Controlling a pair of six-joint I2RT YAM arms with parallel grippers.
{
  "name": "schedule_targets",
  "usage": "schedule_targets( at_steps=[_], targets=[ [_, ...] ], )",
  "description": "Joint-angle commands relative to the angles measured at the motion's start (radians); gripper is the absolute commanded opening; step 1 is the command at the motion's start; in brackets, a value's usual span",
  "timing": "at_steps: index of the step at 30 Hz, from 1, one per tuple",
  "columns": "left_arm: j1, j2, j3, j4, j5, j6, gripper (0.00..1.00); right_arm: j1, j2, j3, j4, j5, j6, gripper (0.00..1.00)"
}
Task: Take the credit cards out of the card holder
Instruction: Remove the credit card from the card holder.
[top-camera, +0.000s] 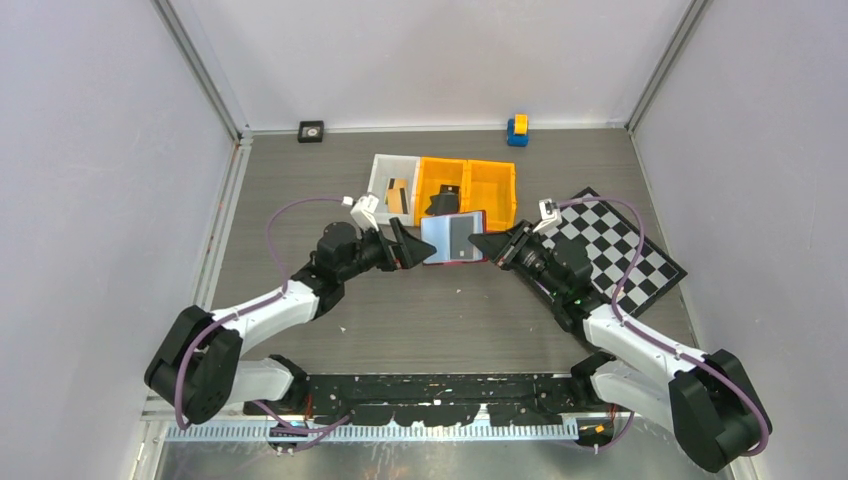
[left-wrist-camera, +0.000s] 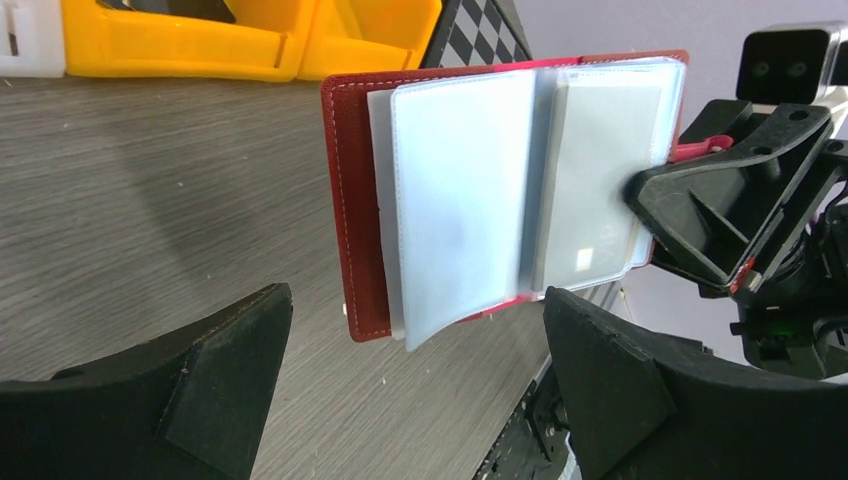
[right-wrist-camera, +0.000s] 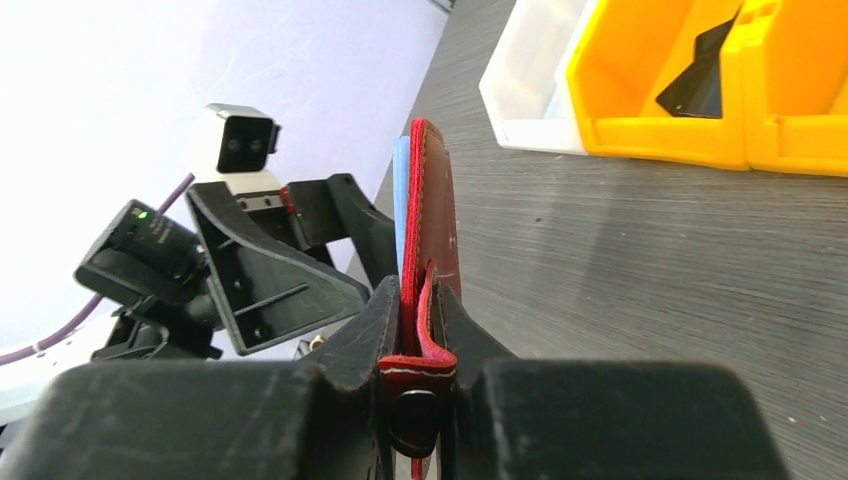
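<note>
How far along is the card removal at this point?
Done: two tan cards lie in the white bin. In hand: the right hand grips the card holder, held open; the left hand is open beside it. Left: the visible sleeves look empty; any others cannot be judged.

1. The card holder (top-camera: 455, 238) is a flat red folding wallet with pale stitching. It is open and lifted off the table, its snap-tab edge pinched in the right gripper (right-wrist-camera: 420, 300).
2. Its pale bluish clear sleeves (left-wrist-camera: 460, 200) fan out from the spine — tilted, facing the left side.
3. Two tan credit cards lie in the white bin (top-camera: 382, 170) behind the holder — too small for detail.
</note>
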Motion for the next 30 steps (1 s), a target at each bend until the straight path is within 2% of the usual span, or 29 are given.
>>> schedule_targets(
  at_steps=[1, 15, 20, 24, 30],
  targets=[
    [0.0, 0.016, 0.017, 0.1, 0.052, -0.015, 1.0, 0.002, -0.009, 0.006, 0.143, -0.069, 0.036, 0.01],
    [0.002, -0.044, -0.018, 0.243, 0.126, -0.027, 1.0, 0.002, -0.006, 0.022, 0.228, -0.169, 0.097, 0.0],
    [0.002, -0.059, -0.017, 0.222, 0.119, -0.023, 1.0, 0.002, -0.042, 0.023, 0.162, -0.139, 0.048, 0.0],
    [0.002, -0.097, 0.001, 0.074, 0.036, 0.017, 0.99, 0.002, -0.115, 0.016, 0.043, -0.045, -0.008, 0.0],
    [0.002, -0.077, -0.027, 0.187, 0.074, 0.001, 1.0, 0.001, -0.162, 0.011, 0.021, -0.023, -0.004, 0.0]
  ],
)
